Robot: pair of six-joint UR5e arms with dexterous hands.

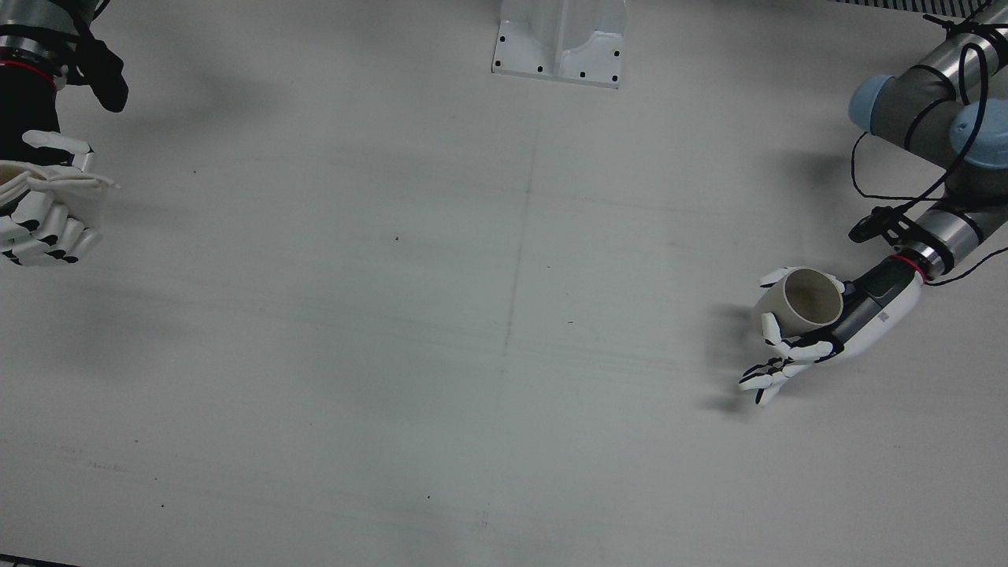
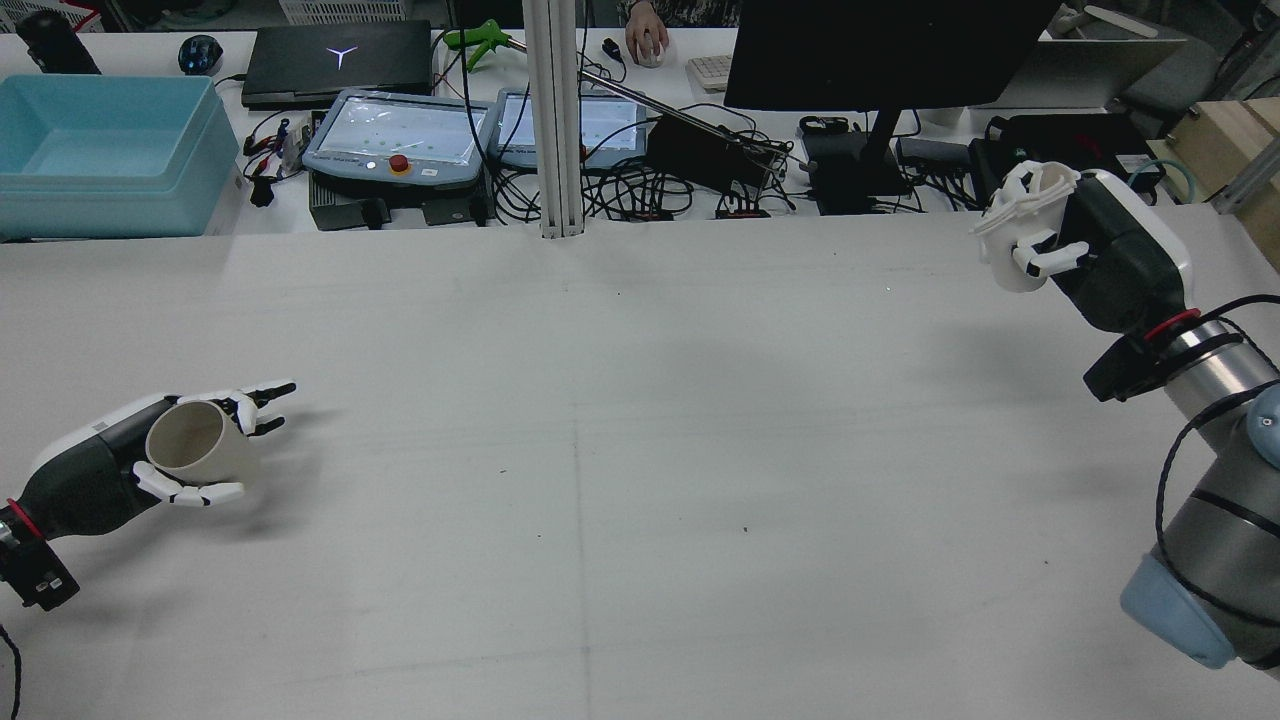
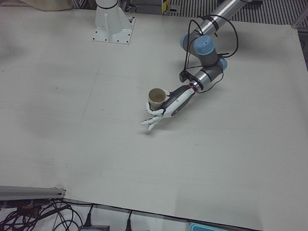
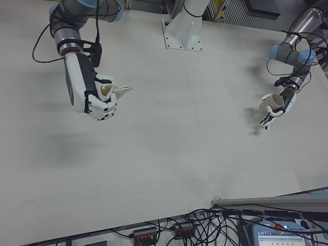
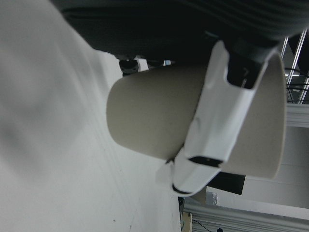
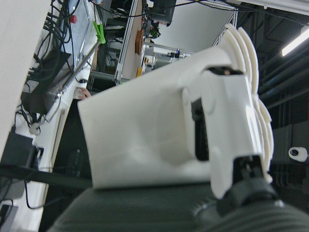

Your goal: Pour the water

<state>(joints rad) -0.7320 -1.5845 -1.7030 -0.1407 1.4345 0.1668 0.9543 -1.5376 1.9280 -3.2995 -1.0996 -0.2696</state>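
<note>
My left hand is shut on a beige paper cup, with some fingers stretched out past it. It holds the cup tilted just above the table at the rear view's left. The same cup and hand show at the front view's right, and the cup fills the left hand view. My right hand is shut on a stack of squeezed white paper cups, raised high at the rear view's right. That hand and stack also show in the right-front view. The beige cup looks empty; what is inside the white cups cannot be seen.
A white pedestal base stands at the table's robot side, middle. Beyond the far edge are a blue bin, an upright post, control pendants and a monitor. A bare white tabletop lies between the hands.
</note>
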